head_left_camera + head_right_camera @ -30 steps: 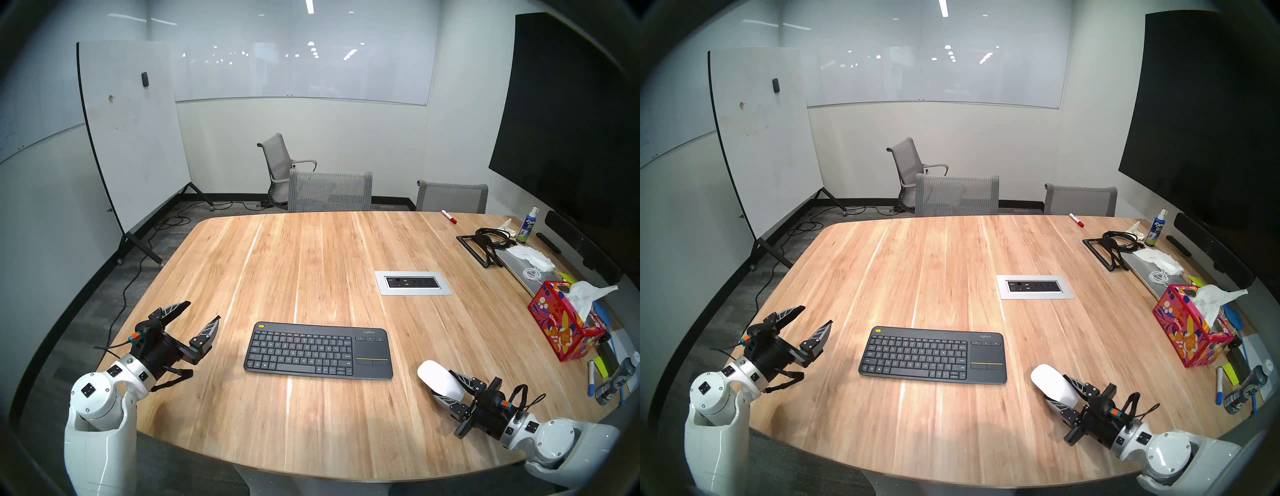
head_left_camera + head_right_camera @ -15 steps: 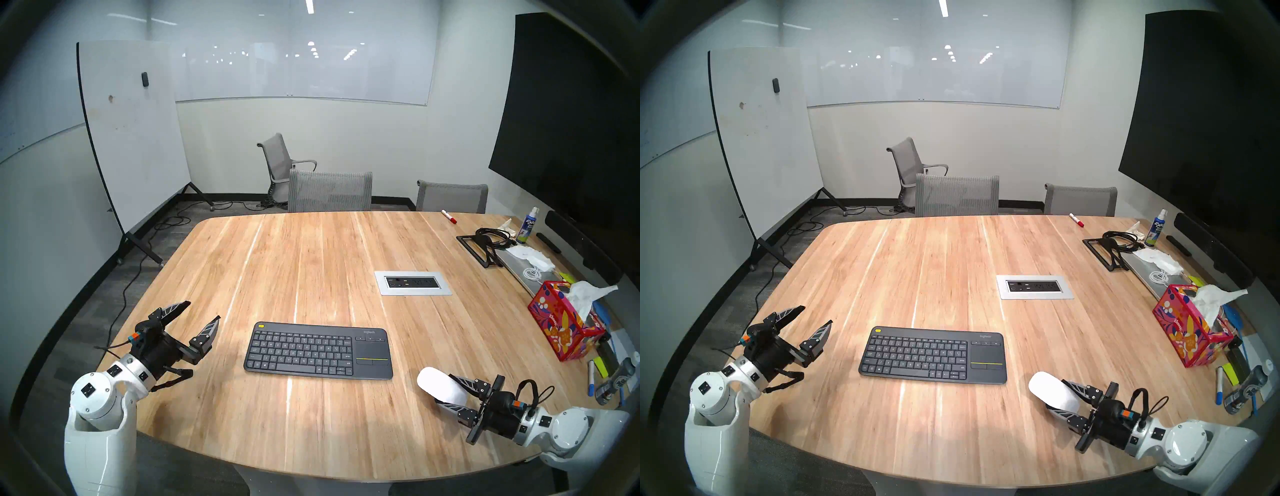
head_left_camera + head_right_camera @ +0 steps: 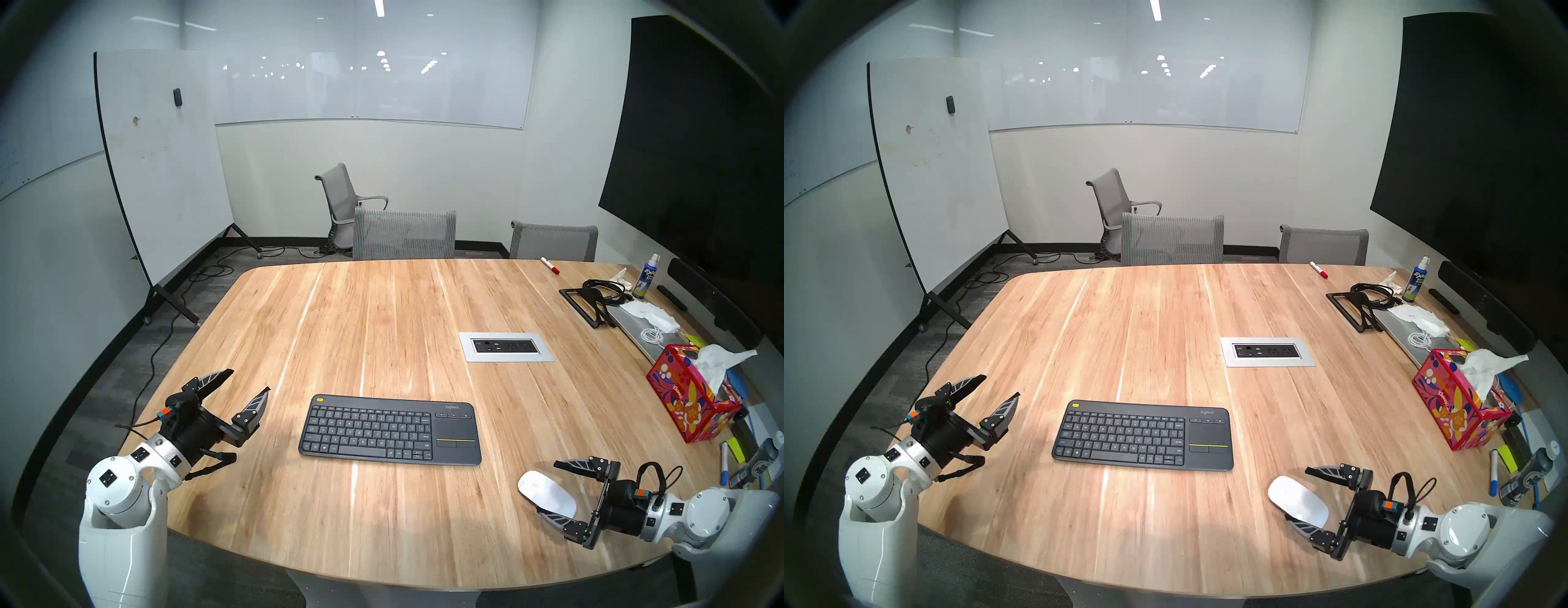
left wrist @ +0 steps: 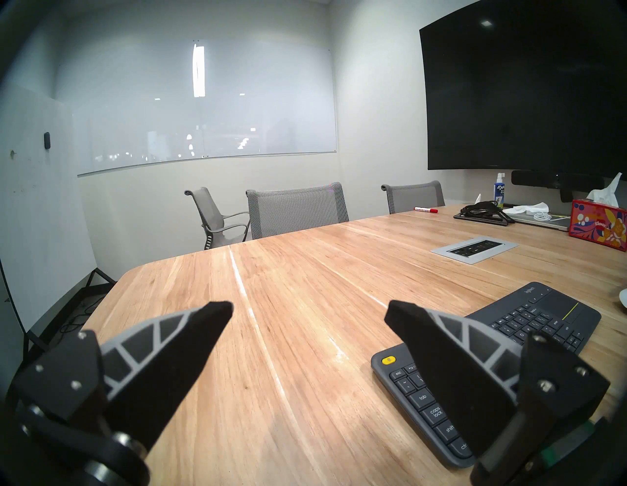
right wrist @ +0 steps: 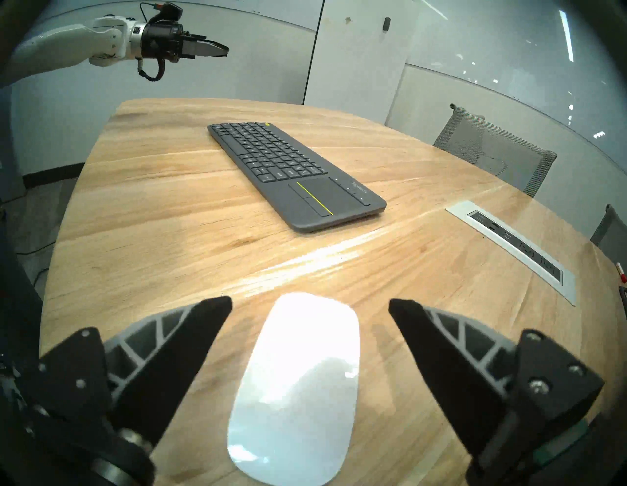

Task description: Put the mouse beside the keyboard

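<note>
Lying flat on the wooden table (image 3: pixel 382 322), the mouse (image 3: pixel 547 492) sits near the right front edge, long axis diagonal, far end aimed toward the keyboard's (image 3: pixel 390 431) touchpad corner but well apart from it. Right gripper (image 3: pixel 547 488) released, fingers spread either side of the mouse; left gripper (image 3: pixel 250 380) also spread, empty.

Glossy white oval mouse (image 3: pixel 547 492), low-domed, flat on the wooden surface (image 3: pixel 382 322), right of and slightly nearer than the keyboard, apart from it. Slim dark grey keyboard (image 3: pixel 390 429), flat, yellow button at far-left corner, touchpad with yellow line at right end.
</note>
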